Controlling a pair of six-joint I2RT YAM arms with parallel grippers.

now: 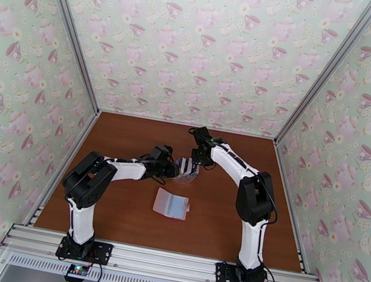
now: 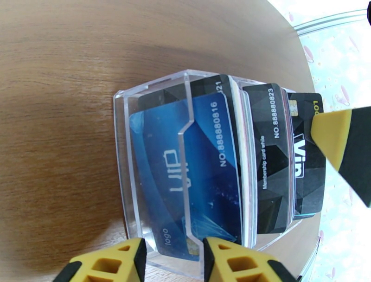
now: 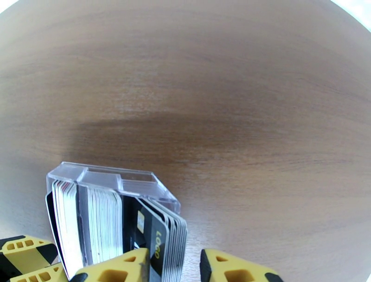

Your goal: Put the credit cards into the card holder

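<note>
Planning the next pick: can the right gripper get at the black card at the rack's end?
Likely yes: right gripper straddles the black card sticking out of the clear rack, nothing between.

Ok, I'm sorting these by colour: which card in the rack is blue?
The front card, numbered 888880816, behind the notched wall of the rack; the other cards facing the camera are black.

Card holder (image 1: 171, 203): one counted. Clear rack (image 2: 153, 95): one. Credit cards (image 3: 99, 218): total not determinable, edges packed tight in rack. Faces distinguished at left wrist: one blue card (image 2: 204, 162), three black cards (image 2: 271, 157). Grippers recorded: two, left gripper (image 2: 174, 259), right gripper (image 3: 174, 264). Table (image 1: 117, 207): one.
</note>
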